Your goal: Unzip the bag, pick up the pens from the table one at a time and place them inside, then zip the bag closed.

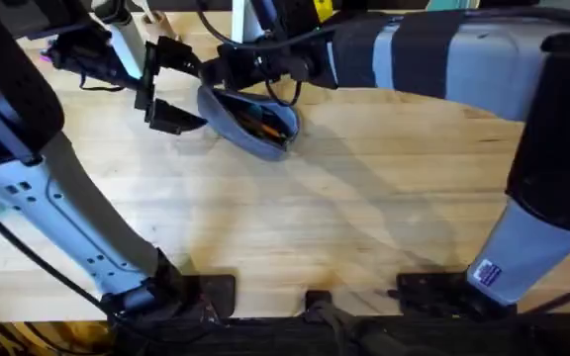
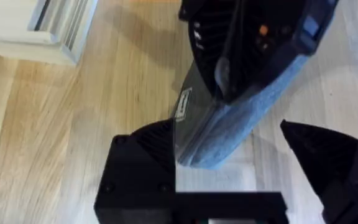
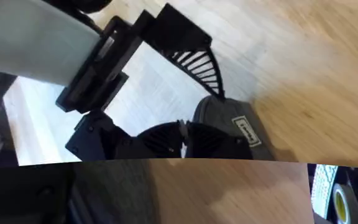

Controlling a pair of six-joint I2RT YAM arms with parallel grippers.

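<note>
One bag [image 1: 250,121] lies on the far part of the table [image 1: 364,218], a little left of the middle, and its mouth stands open, so orange pens [image 1: 261,123] are visible inside it. How many pens are in there cannot be counted exactly; it looks like more than one. On the bare wood near the bag no loose pen is visible. The bag is grey-blue fabric, so it is probably light and soft: it will fold and slide on the smooth wood if it is pulled from one side only. A good way to handle it is probably to pin one end of the cloth and take the small zipper pull with the other arm, but the pull itself is not clear here. The left gripper [image 2: 241,162] hovers at the left end of the bag with its jaws spread apart, one finger close to the fabric and nothing gripped. The right gripper [image 1: 228,67] is at the far rim of the bag; it is closed there.
</note>
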